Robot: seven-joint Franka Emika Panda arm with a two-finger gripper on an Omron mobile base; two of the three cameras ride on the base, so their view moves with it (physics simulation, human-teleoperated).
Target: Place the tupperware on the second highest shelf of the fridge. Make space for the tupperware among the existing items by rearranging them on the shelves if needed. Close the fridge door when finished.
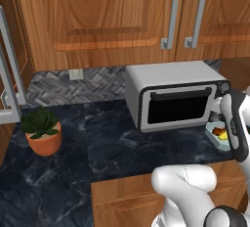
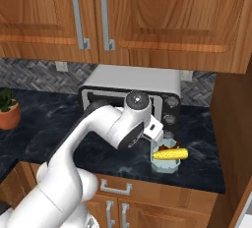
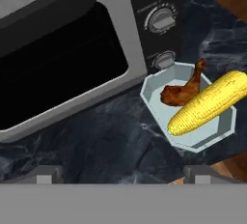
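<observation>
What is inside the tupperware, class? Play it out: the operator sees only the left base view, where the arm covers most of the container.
Observer: The tupperware holds a corn cob and a browned chicken drumstick.
Operator: Is the gripper holding it?
Observer: No. In the hand view the gripper is open, apart from the container.
Operator: Does the food fit inside?
Observer: Not fully. The cob's tip sticks out past the rim.

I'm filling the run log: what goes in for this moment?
gripper: open, above counter | tupperware: on counter beside toaster oven, holds corn and chicken
</observation>
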